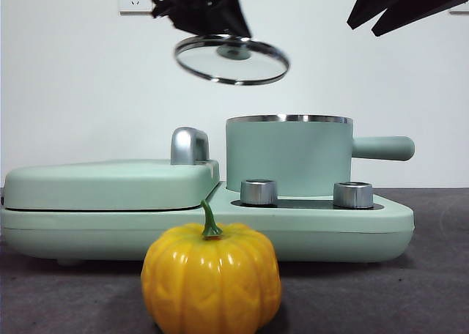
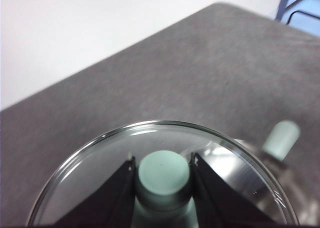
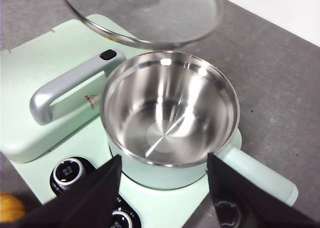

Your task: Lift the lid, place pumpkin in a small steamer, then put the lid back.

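Observation:
My left gripper (image 2: pixel 163 164) is shut on the mint knob of the glass lid (image 1: pixel 231 58), which hangs tilted in the air above and to the left of the small steamer (image 1: pixel 289 155). In the left wrist view the lid (image 2: pixel 100 153) fills the near field around the knob. The steamer (image 3: pixel 170 113) stands uncovered on its base, its steel inside bare, under the lid (image 3: pixel 145 13). My right gripper (image 3: pixel 164 188) is open above the steamer's near side, holding nothing. The yellow pumpkin (image 1: pixel 211 279) rests on the table in front of the appliance; only its edge (image 3: pixel 9 208) shows in the right wrist view.
The mint-green appliance base (image 1: pixel 381 228) carries a flat griddle cover (image 1: pixel 110 184) with a steel handle (image 1: pixel 187 145) on its left half and two steel dials (image 1: pixel 259 192) in front of the steamer. The steamer's side handle (image 1: pixel 382 148) sticks out to the right.

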Action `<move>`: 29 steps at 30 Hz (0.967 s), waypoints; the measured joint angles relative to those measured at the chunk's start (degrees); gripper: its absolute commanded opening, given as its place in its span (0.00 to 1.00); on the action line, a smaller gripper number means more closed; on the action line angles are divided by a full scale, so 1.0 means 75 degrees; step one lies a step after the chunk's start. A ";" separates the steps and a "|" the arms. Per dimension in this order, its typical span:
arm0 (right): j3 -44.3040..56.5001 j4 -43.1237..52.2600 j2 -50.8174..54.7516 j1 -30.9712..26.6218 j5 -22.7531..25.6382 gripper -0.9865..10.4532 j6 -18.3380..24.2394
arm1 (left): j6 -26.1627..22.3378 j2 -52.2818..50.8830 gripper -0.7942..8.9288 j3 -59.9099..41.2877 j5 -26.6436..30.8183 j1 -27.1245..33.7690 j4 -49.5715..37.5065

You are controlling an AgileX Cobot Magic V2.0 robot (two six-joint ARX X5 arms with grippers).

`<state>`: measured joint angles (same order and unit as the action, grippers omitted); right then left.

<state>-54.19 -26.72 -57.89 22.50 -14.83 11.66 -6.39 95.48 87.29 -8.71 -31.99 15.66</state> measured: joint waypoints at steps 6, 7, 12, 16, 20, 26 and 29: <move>0.0000 0.0000 0.0000 0.0000 0.0000 0.32 -0.0003 | 0.0070 -0.0332 0.10 0.0000 0.0169 0.0460 0.0807; 0.0000 0.0000 0.0000 0.0000 0.0000 0.32 -0.0003 | 0.0076 -0.0411 0.10 0.0000 0.0169 0.0527 0.0898; 0.0000 -0.0017 0.0000 0.0044 0.0003 0.32 -0.0003 | 0.0087 -0.0857 0.10 -0.0003 0.0175 0.0921 0.1314; 0.0000 -0.0140 0.0000 0.0300 0.0003 0.32 0.0032 | 0.0085 -0.1262 0.10 -0.0216 0.0175 0.1198 0.1314; 0.0000 -0.0146 -0.0003 0.0828 0.0000 0.32 0.0178 | 0.0085 -0.1903 0.10 -0.0839 0.0172 0.1492 0.1326; -0.0015 -0.0338 -0.0329 0.1784 0.0003 0.32 0.0353 | 0.0087 -0.2894 0.10 -0.1906 0.0175 0.1859 0.1320; -0.0015 -0.0606 -0.0612 0.2361 0.0003 0.32 0.0565 | 0.0093 -0.3427 0.10 -0.2381 0.0172 0.1973 0.1338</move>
<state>-54.30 -31.27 -62.48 40.21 -14.81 15.90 -5.69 69.78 69.43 -7.42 -17.19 25.69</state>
